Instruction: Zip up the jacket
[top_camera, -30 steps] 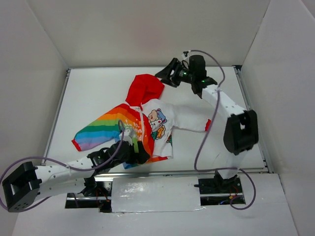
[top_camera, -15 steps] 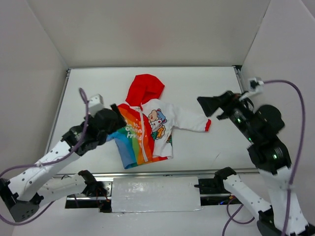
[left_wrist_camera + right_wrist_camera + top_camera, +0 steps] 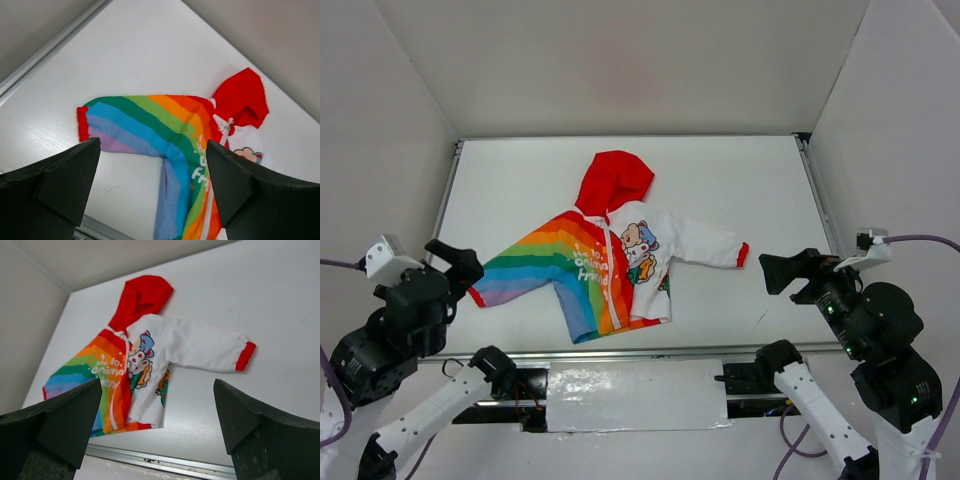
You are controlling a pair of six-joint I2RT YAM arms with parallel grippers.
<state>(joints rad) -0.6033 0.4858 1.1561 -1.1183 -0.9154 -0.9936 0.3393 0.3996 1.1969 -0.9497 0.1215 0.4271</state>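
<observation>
The jacket [image 3: 620, 255] lies flat mid-table, with the red hood [image 3: 613, 182] at the far end. The rainbow half [image 3: 560, 262] and its sleeve spread left, the white cartoon half [image 3: 655, 250] and its red-cuffed sleeve spread right. The white zipper [image 3: 611, 270] runs from hem to collar, and the two halves meet along it. My left gripper [image 3: 455, 265] is open and empty, raised near the table's left front edge. My right gripper [image 3: 782, 270] is open and empty, raised to the right of the red cuff. The jacket shows in the left wrist view [image 3: 165, 120] and in the right wrist view [image 3: 150, 355], far beyond the jaws.
White walls enclose the table on three sides. A metal rail [image 3: 650, 352] runs along the near edge. A white taped plate [image 3: 635, 395] lies between the arm bases. Bare table surface [image 3: 740, 180] surrounds the jacket.
Both arms have pulled back and up from the jacket. The left gripper has left the hem and the right has left the hood. The rainbow sleeve now lies spread flat to the left.
</observation>
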